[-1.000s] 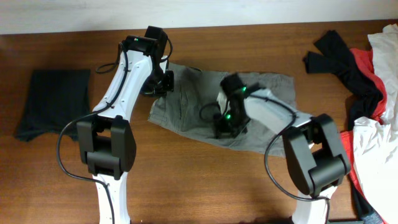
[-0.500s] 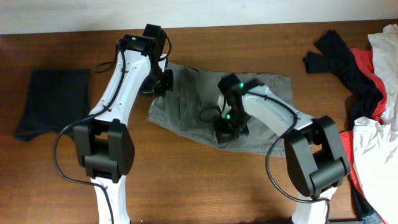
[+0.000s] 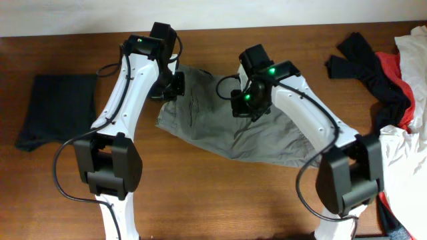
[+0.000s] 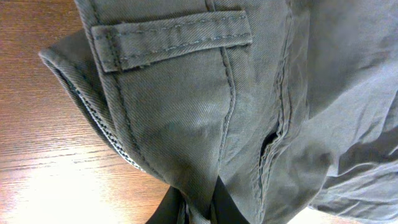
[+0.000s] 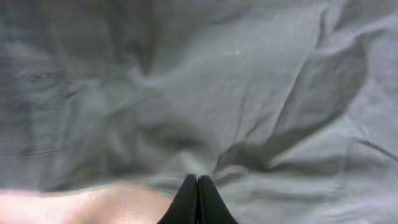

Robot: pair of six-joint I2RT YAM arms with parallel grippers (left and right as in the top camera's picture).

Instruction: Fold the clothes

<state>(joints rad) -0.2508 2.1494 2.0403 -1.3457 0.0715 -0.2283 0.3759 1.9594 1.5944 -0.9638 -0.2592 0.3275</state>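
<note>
The clothes here are chiefly grey-khaki trousers point(image 3: 200, 117) spread over the middle of the table. My left gripper point(image 3: 175, 88) is at their left edge. In the left wrist view it point(image 4: 198, 211) is shut on a pinched fold of the trousers point(image 4: 186, 112), just below a flap pocket and beside a slit. My right gripper point(image 3: 248, 110) is over the middle of the trousers. In the right wrist view its jaws point(image 5: 198, 186) are pressed together, and the grey cloth point(image 5: 249, 93) lies below the tips, so nothing is held.
A folded black garment point(image 3: 57, 110) lies at the left of the wooden table point(image 3: 220, 207). At the far right is a loose heap of black point(image 3: 363, 60), red point(image 3: 393, 83) and white point(image 3: 410, 47) clothes.
My right gripper has moved from the near part of the trousers toward the far edge, moving empty above the cloth. The left gripper has barely shifted and keeps its hold.
</note>
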